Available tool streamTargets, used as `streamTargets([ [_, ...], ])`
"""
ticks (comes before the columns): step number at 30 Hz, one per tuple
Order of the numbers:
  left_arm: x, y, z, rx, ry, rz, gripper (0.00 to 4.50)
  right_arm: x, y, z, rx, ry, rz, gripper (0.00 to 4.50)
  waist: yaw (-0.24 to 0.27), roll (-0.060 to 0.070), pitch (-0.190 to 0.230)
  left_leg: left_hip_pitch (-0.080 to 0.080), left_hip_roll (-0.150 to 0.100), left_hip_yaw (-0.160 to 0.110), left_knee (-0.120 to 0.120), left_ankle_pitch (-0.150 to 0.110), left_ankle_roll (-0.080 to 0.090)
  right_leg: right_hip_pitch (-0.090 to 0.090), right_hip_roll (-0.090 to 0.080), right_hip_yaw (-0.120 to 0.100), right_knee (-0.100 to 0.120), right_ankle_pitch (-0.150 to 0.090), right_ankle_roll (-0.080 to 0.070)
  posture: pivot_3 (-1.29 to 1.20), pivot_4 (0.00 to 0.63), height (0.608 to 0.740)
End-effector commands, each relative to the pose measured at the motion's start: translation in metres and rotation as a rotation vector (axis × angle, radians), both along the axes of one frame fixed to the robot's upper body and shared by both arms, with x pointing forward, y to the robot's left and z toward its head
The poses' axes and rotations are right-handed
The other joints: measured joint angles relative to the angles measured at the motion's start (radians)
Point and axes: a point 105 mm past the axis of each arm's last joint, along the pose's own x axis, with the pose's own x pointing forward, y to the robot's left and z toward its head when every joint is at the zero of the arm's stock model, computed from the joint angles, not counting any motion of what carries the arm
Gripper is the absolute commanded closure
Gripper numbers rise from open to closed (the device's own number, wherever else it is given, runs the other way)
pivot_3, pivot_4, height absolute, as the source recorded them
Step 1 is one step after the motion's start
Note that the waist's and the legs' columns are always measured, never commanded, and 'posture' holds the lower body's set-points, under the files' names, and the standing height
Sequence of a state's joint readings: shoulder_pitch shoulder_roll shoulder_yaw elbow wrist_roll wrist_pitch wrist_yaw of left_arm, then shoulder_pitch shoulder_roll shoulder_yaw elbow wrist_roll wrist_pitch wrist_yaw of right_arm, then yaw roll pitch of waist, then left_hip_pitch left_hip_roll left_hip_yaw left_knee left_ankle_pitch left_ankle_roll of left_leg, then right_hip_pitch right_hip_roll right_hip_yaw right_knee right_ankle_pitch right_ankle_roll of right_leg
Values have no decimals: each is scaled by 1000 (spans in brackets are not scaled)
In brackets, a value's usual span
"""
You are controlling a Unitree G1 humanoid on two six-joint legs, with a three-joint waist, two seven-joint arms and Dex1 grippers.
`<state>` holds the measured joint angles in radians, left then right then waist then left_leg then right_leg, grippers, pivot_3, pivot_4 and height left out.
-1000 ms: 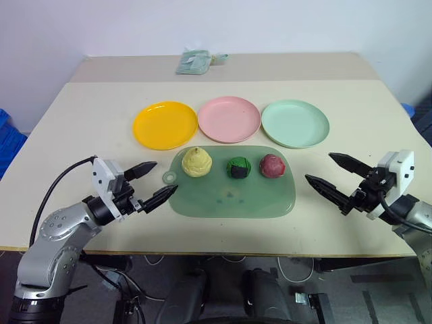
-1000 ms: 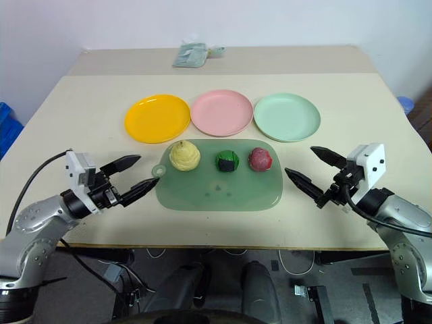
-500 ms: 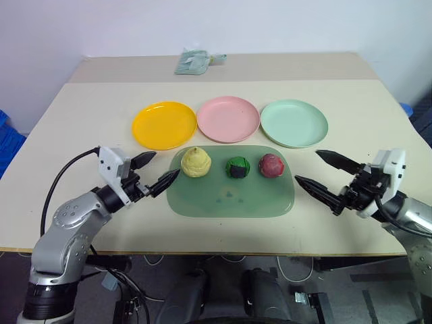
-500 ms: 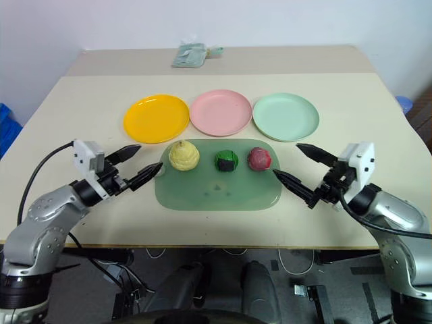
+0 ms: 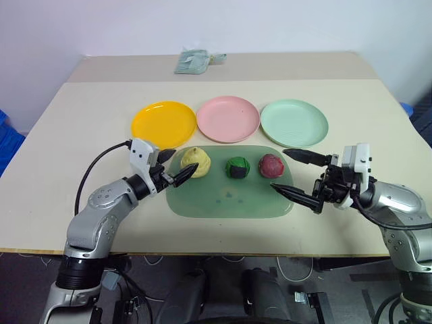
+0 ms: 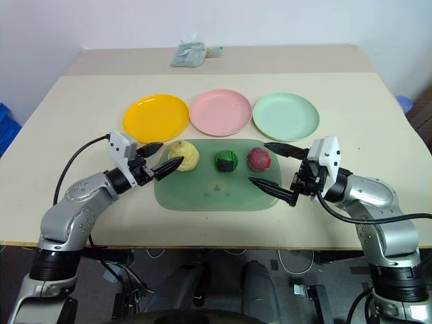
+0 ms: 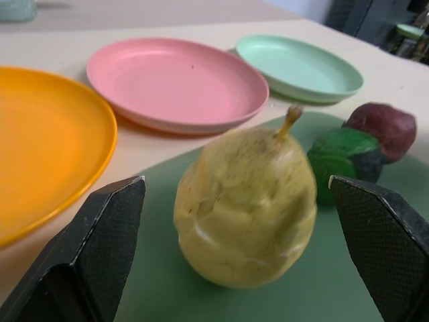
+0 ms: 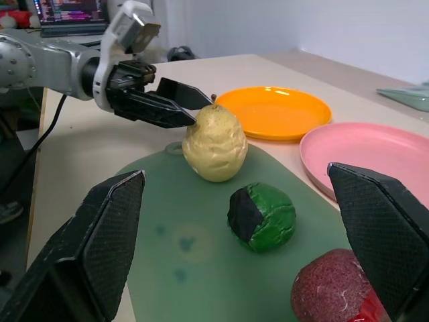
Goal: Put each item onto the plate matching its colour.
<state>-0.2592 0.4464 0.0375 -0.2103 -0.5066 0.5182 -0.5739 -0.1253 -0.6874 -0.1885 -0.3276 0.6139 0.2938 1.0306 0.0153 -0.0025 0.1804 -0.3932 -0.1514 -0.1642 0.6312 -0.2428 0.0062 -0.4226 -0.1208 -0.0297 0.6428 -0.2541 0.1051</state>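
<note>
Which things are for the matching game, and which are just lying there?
For the game:
pear
green ball
red ball
yellow plate
pink plate
mint plate

Just lying there:
green mat under the toys
small packet at the table's far edge

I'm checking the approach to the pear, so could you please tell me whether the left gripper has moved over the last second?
Yes. The left gripper, open, has moved toward the pale yellow pear, from beside the green mat to over its edge.
</note>
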Motion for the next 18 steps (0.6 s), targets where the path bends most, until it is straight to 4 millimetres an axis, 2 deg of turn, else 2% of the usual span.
streamTargets([
  [1,3,-6,5,11,-32,-25,0,-2,4,7,-19,-62,18,33,1,0,0,0,0,0,0,0,0,0,0,0,0,0,0,0,150,740],
  [7,13,-10,1,20,-26,-42,0,-1,1,7,-35,-86,-10,33,0,0,0,0,0,0,1,0,0,0,0,0,0,0,0,0,150,740],
  [10,17,-9,0,14,-26,-42,748,-2,1,8,-33,-91,-19,0,-1,0,0,0,0,0,1,0,0,0,0,0,0,0,0,0,150,740],
  [12,19,-9,-2,18,-33,-41,1728,-3,1,7,-30,-91,-30,0,0,0,0,0,0,0,1,0,0,0,0,0,0,0,0,0,150,740],
  [13,20,-10,-2,23,-38,-42,1984,-4,0,7,-29,-92,-36,0,0,0,0,0,0,0,1,0,0,0,0,0,0,0,0,0,150,740],
  [18,26,-11,2,-3,-76,-21,1984,-5,-2,7,-26,-93,-59,0,0,0,0,0,0,0,1,0,0,0,0,0,0,1,0,0,150,740],
])
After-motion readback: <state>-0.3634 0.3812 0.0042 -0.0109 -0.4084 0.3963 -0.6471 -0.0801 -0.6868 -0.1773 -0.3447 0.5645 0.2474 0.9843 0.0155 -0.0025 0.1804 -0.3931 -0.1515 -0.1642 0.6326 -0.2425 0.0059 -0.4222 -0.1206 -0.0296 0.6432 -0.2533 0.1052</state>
